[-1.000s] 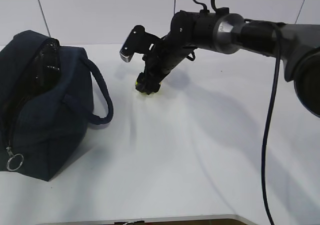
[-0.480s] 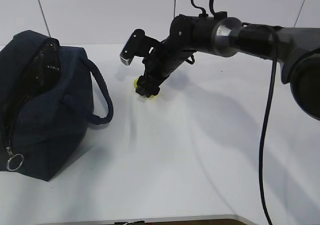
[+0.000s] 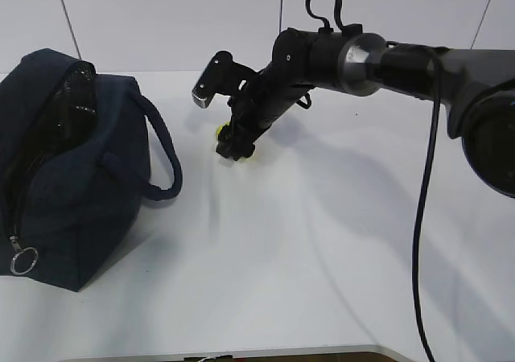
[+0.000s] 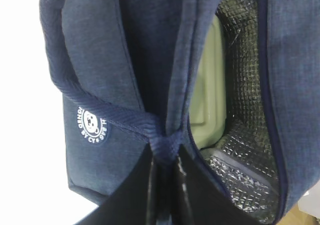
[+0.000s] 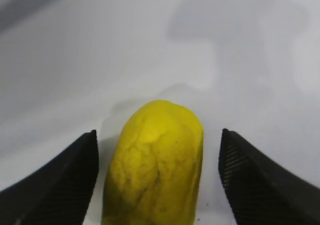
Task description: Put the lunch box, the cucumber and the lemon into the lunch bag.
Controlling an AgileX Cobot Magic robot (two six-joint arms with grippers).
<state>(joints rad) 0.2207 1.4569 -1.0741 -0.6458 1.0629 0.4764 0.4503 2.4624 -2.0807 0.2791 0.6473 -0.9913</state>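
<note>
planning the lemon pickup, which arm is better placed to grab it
Right. The right gripper is open with a finger on each side of the lemon on the table. The left gripper is shut on the lunch bag, pinching its fabric.

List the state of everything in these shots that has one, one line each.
lunch bag: unzipped, mouth held open, resting on the table.
lunch box: inside the bag, green lid on.
lemon: on the table, between the right fingers, not gripped.
left gripper: shut on the bag's edge.
right gripper: open, straddling the lemon.
cucumber: not visible.
</note>
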